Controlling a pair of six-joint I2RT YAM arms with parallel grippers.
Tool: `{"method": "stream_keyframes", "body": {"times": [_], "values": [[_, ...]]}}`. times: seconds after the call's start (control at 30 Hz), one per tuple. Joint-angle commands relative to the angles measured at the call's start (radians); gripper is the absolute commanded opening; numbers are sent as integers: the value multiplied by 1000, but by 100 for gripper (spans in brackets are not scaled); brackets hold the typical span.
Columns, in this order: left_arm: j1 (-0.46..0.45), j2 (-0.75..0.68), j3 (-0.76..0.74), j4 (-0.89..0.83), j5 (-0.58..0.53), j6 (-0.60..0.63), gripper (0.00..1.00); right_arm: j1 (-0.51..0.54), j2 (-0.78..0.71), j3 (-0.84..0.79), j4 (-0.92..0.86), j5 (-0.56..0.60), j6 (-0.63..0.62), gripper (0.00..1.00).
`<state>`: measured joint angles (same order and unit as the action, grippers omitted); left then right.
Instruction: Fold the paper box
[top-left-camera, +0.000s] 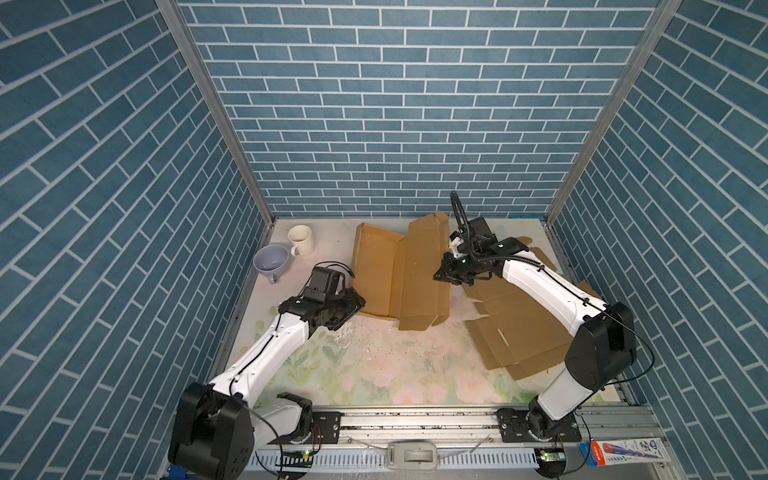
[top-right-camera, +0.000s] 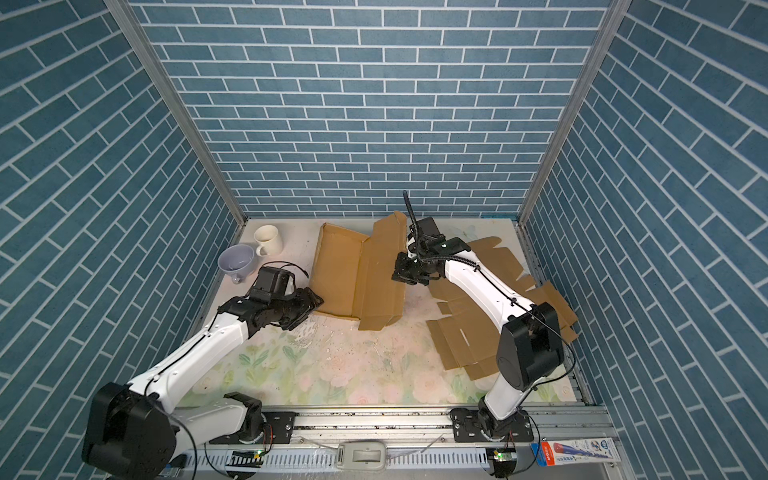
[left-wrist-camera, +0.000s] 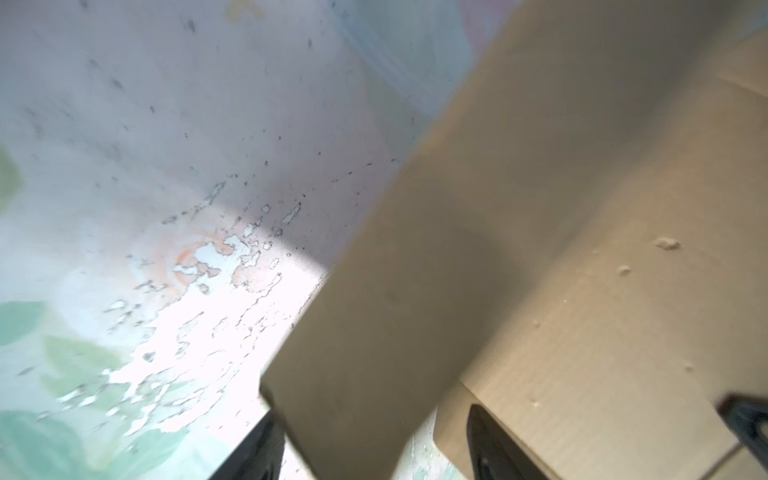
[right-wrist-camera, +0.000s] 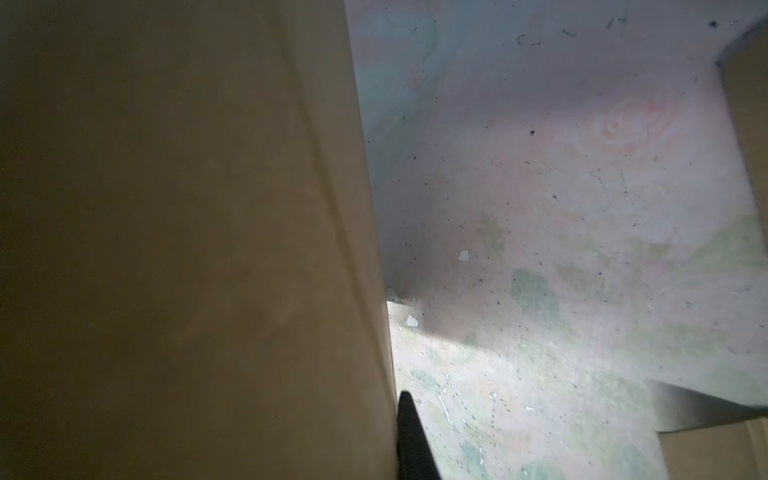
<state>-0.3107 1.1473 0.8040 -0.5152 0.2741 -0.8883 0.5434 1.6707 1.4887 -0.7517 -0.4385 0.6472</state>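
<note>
The cardboard box (top-left-camera: 386, 270), half-folded far back on the table (top-left-camera: 374, 374), seemed light and bendy, best held by panel edges: right gripper (top-left-camera: 440, 276) pinched its raised panel, left gripper (top-left-camera: 356, 305) gaped at its corner.

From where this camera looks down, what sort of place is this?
Probably a robot test booth, not a real room: blue brick-print panels in metal framing enclose a small table with a worn floral cover, and a left arm and a right arm are bolted to a rail at its front.
</note>
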Motion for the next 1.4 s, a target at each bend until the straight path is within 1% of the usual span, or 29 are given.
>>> {"method": "stream_keyframes", "body": {"times": [0.0, 0.1, 0.2, 0.3, 0.43, 0.47, 0.5, 0.67, 0.77, 0.83, 0.97, 1.0, 1.2, 1.3, 1.37], "values": [[17, -37, 67, -150, -28, 156, 72, -8, 21, 96, -188, -31, -171, 6], [40, -32, 94, -155, -27, 213, 73, -6, 49, 167, -264, -13, -223, 6], [72, -8, 85, -104, -7, 239, 74, 5, 88, 253, -348, 14, -285, 6], [97, 19, 78, -39, 13, 245, 74, 33, 147, 356, -466, 99, -366, 6], [97, 21, 116, -31, -28, 314, 75, 92, 251, 539, -643, 307, -475, 9], [97, 16, 121, -28, -43, 335, 75, 104, 269, 578, -665, 338, -499, 10], [97, 9, 125, -23, -55, 354, 75, 116, 278, 600, -671, 345, -521, 11], [98, -25, 122, 61, -102, 469, 76, 163, 324, 704, -677, 513, -652, 12], [103, -23, 138, 93, -90, 497, 77, 186, 403, 893, -749, 597, -720, 11], [105, -17, 153, 98, -68, 502, 76, 206, 434, 984, -756, 639, -781, 11], [112, -27, 160, 93, -40, 504, 76, 272, 418, 958, -678, 733, -961, 10], [116, -35, 154, 96, -37, 506, 76, 283, 421, 954, -671, 740, -991, 10], [167, -119, 83, 183, 23, 519, 75, 333, 436, 933, -633, 735, -1180, 10], [171, -158, 29, 245, 25, 563, 74, 338, 436, 915, -593, 692, -1264, 10], [171, -170, -29, 296, 14, 607, 73, 338, 429, 869, -544, 665, -1316, 10]]}}
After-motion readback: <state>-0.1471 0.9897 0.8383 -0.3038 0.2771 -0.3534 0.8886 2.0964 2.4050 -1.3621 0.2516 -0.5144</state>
